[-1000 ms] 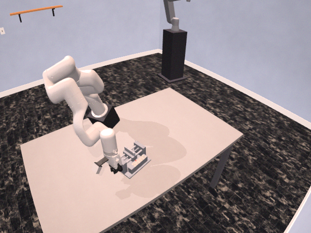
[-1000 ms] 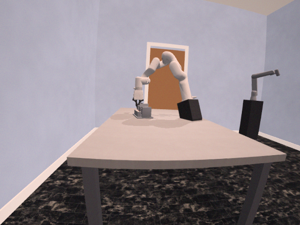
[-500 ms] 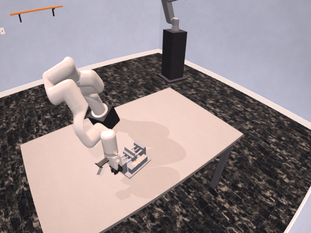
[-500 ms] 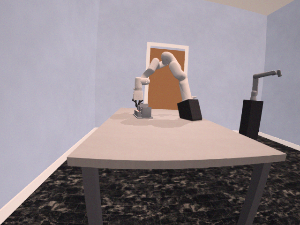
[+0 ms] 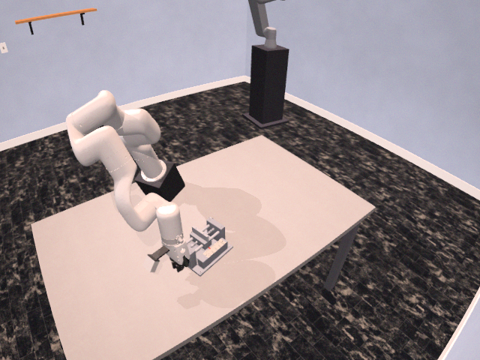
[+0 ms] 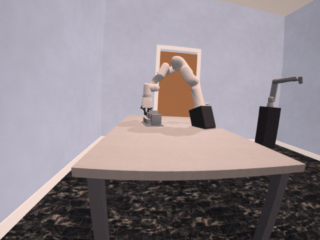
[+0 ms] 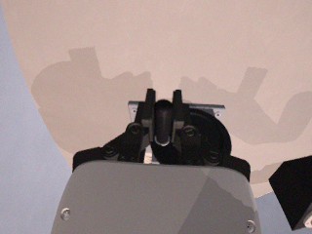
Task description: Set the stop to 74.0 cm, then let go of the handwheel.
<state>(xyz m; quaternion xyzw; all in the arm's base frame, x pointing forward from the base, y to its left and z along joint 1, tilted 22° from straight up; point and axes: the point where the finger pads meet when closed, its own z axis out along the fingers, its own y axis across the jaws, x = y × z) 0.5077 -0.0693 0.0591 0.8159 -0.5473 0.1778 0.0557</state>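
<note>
Handwheel [image 7: 221, 134] at end of stop fixture [image 5: 191, 259] [image 6: 156, 120] [image 7: 217, 108] on bench [image 5: 302, 186] [image 6: 180, 152] [image 7: 195, 29]; gripper [image 5: 178, 265] [image 6: 146, 112] [image 7: 164, 100] clenched around its upright crank knob [image 7: 164, 119], presumably for cranking the stop, scale unreadable, so release probably waits on reaching 74.0 cm.

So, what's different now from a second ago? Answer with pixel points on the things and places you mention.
The arm's wrist [image 5: 169, 221] [image 6: 147, 90] has shifted slightly down and right in the top view. The background arm [image 6: 285, 79] has swung its tip slightly right in the exterior view. The pincer [image 5: 180, 265] [image 6: 146, 111] [image 7: 164, 100] is around the handwheel's handle [image 7: 164, 119]; no release is visible. The base plate [image 5: 200, 273] [image 6: 155, 125] stayed put. Stop travel: can't tell.
</note>
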